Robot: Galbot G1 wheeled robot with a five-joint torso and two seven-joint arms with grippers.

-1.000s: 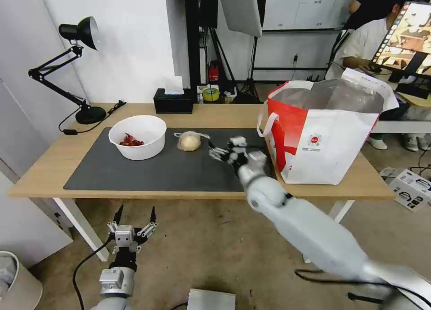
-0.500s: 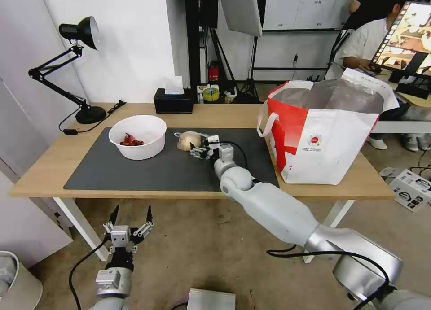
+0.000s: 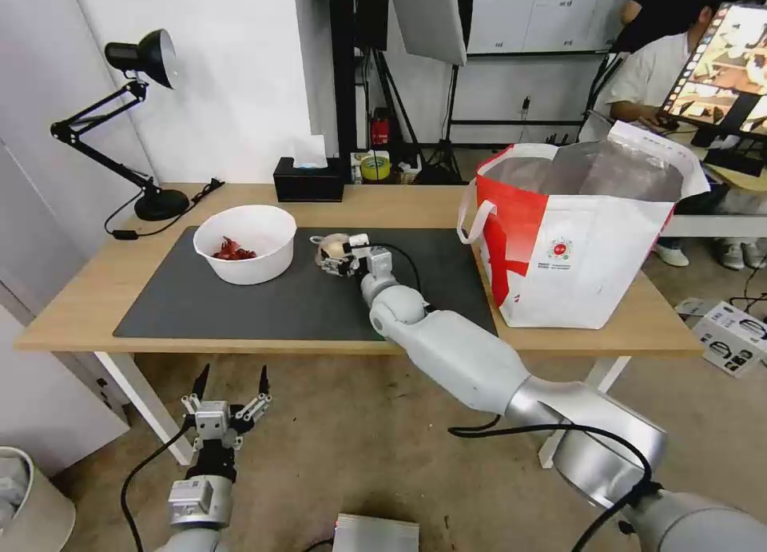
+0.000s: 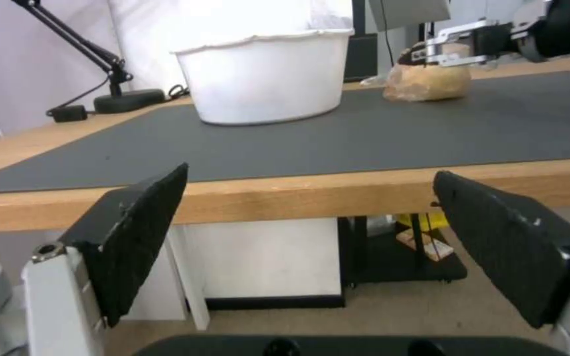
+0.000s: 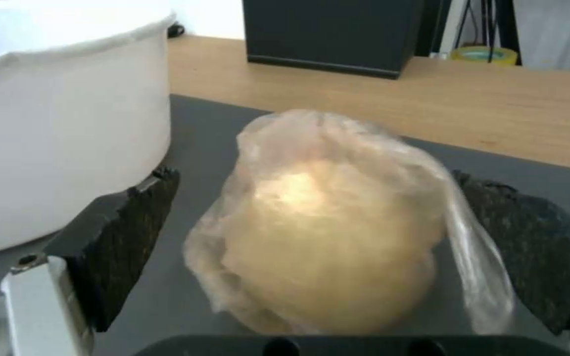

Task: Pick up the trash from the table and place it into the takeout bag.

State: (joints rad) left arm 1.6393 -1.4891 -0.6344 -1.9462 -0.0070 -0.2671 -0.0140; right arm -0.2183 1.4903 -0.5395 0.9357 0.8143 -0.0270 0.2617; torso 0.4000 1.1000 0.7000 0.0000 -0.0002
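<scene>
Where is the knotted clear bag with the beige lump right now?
In the head view the knotted bag lies on the dark mat, just right of the white bowl, between the open fingers of the right end effector.

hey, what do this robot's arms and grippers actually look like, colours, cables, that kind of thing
The right arm is smooth pale grey-white with rounded joints, a silver elbow section and a black cable looping beside it. The right gripper is white and silver with black parts. The left gripper has two pointed black fingers with textured pads on a white and silver base, with a black cable trailing off.
</scene>
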